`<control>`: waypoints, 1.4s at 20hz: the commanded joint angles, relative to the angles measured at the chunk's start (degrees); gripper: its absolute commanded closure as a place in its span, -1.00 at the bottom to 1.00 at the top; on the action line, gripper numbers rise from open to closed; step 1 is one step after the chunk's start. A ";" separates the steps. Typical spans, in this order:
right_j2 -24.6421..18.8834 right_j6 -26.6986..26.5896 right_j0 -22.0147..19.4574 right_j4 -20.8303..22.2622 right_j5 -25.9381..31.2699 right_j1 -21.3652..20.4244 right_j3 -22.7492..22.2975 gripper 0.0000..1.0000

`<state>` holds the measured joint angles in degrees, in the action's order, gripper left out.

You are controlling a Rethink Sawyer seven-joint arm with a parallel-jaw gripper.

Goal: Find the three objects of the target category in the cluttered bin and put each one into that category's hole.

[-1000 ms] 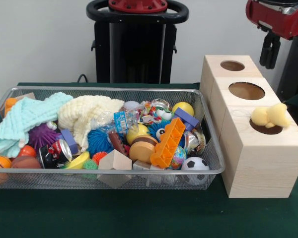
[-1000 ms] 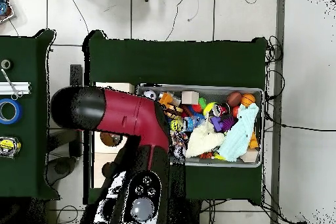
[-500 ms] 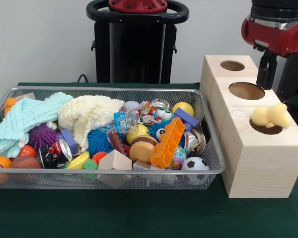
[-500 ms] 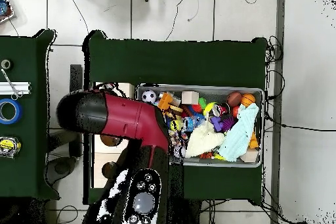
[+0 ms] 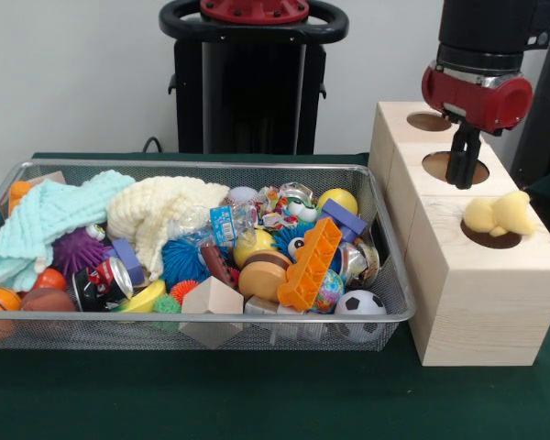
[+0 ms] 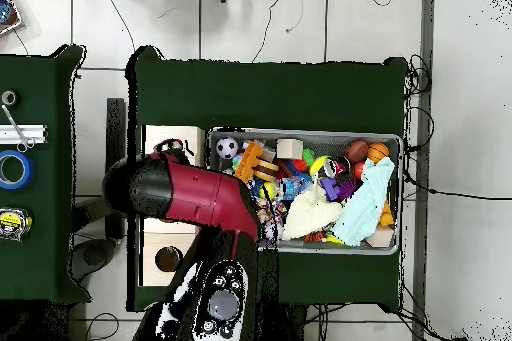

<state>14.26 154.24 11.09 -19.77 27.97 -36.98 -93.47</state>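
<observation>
The wire mesh bin (image 5: 202,166) is crammed with toys, balls and cloths; it also shows in the overhead view (image 6: 300,135). Three pale wood cubes stand in a row to its right. The smallest hole (image 5: 425,121) is in the far cube and shows in the overhead view (image 6: 168,257) too. My gripper (image 5: 459,181) hangs over the near cube, shut and empty. A yellow plush toy (image 5: 497,214) sits on the near cube's hole. In the overhead view the arm (image 6: 190,195) hides the gripper.
An orange toothed block (image 5: 310,264), a soccer ball (image 5: 359,303), a mint cloth (image 5: 46,220) and a cream cloth (image 5: 160,209) lie in the bin. The black pedestal (image 5: 247,82) stands behind it. Tape rolls (image 6: 14,169) lie on a side table.
The arm has swung left and down in the front view, from beyond the cubes' right edge to above the near cube. Nothing in the bin has moved.
</observation>
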 commanded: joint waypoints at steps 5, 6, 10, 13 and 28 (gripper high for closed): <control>-3.74 6.21 1.26 -0.19 4.72 -1.05 -7.45 1.00; -3.62 6.38 1.38 -0.23 4.99 -0.99 -7.19 1.00; -3.82 7.40 1.56 -0.96 4.14 1.62 -4.41 1.00; -3.50 8.59 2.17 -1.51 5.15 3.44 -1.57 1.00; -4.29 8.91 3.14 -2.95 -0.02 10.22 1.60 1.00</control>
<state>14.26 154.24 15.20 -20.76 27.97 -31.88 -91.00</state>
